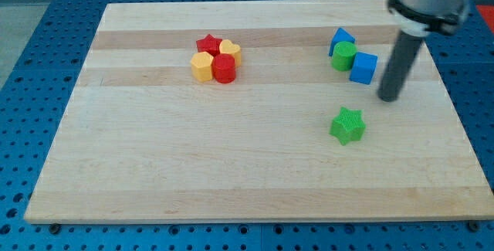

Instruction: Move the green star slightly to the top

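The green star (pixel 347 124) lies on the wooden board (pixel 231 166), right of centre. My tip (pixel 389 98) is above and to the right of the star, a short gap away, not touching it. It stands just right of the blue cube (pixel 363 68).
A green cylinder (pixel 343 55) and a blue triangular block (pixel 340 39) sit beside the blue cube. At the upper left of centre a red star (pixel 208 45), a yellow heart (pixel 229 49), a yellow hexagon (pixel 201 67) and a red cylinder (pixel 224 69) form a tight cluster.
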You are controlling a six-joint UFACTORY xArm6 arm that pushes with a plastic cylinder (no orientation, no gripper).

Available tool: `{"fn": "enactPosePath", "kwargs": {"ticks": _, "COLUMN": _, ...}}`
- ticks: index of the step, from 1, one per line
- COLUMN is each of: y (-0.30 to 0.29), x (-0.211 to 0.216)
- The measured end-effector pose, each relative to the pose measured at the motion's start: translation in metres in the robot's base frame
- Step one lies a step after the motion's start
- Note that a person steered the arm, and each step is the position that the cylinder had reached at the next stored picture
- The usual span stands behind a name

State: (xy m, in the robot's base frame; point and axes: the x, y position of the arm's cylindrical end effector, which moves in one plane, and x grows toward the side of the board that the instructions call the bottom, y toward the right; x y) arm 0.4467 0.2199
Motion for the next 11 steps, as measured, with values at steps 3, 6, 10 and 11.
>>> {"fn": "enactPosePath", "kwargs": {"ticks": 3, "y": -0.06, "x": 0.127}}
{"fn": "enactPosePath", "kwargs": {"ticks": 6, "y": -0.084, "x": 0.063}}
{"fn": "enactPosePath", "kwargs": {"ticks": 10, "y": -0.147, "x": 0.06}}
{"fn": "enactPosePath", "kwargs": {"ticks": 11, "y": -0.131, "x": 0.04}}
